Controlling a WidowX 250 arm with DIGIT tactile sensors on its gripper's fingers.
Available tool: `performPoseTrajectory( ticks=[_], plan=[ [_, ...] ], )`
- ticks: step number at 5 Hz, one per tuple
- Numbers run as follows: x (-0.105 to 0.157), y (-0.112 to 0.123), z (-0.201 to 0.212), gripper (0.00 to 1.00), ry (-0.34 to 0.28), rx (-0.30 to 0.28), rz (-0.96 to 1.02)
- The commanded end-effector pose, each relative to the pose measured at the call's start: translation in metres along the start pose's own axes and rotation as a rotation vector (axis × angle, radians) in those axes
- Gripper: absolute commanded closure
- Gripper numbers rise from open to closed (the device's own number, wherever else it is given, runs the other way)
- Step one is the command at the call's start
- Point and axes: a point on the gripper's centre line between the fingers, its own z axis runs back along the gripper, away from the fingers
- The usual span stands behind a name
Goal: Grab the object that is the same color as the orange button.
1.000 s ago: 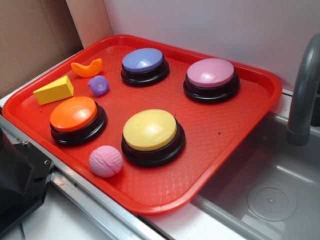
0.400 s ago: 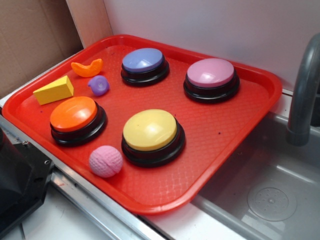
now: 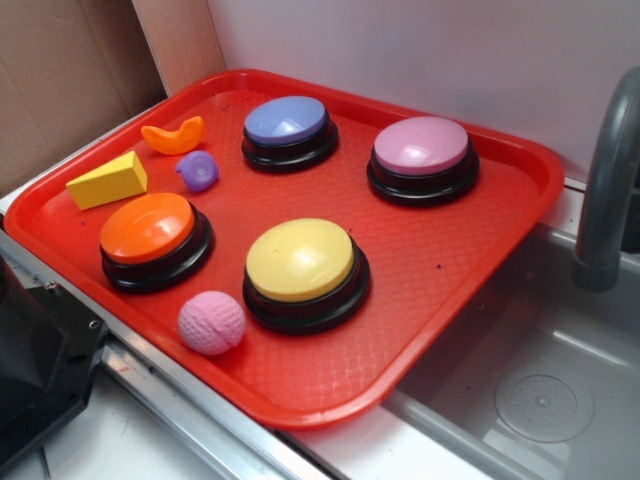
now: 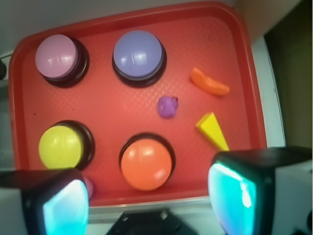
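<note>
The small glossy orange crescent toy [image 3: 174,135] lies at the far left of the red tray [image 3: 440,275], behind the yellow wedge; in the wrist view it [image 4: 209,82] is at the upper right. The orange button [image 3: 148,228] stands at the tray's front left, and shows low in the middle of the wrist view [image 4: 145,164]. My gripper [image 4: 149,198] is open and empty, high above the tray's near edge, well short of the crescent. Its fingers [image 4: 234,193] frame the bottom of the wrist view. In the exterior view the gripper is not seen.
On the tray: a yellow wedge block [image 3: 107,181], a small purple lump [image 3: 198,171], a pink ball [image 3: 211,322], and yellow [image 3: 300,260], blue-purple [image 3: 286,120] and pink [image 3: 421,146] buttons. A grey sink basin [image 3: 540,400] and faucet [image 3: 608,190] lie right. A black robot base [image 3: 35,375] sits front left.
</note>
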Motion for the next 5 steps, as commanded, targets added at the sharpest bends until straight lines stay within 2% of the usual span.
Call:
performPoseTrajectory(
  ticks=[1, 2, 3, 4, 5],
  plan=[
    [0.033, 0.037, -0.015, 0.0, -0.076, -0.002, -0.117],
    [0.047, 0.058, -0.04, 0.0, -0.099, 0.013, -0.131],
    [0.061, 0.071, -0.065, 0.0, -0.094, -0.001, -0.142],
    [0.065, 0.081, -0.086, 0.0, -0.058, -0.024, -0.194],
    [0.065, 0.09, -0.103, 0.0, -0.031, -0.075, -0.233]
  ],
)
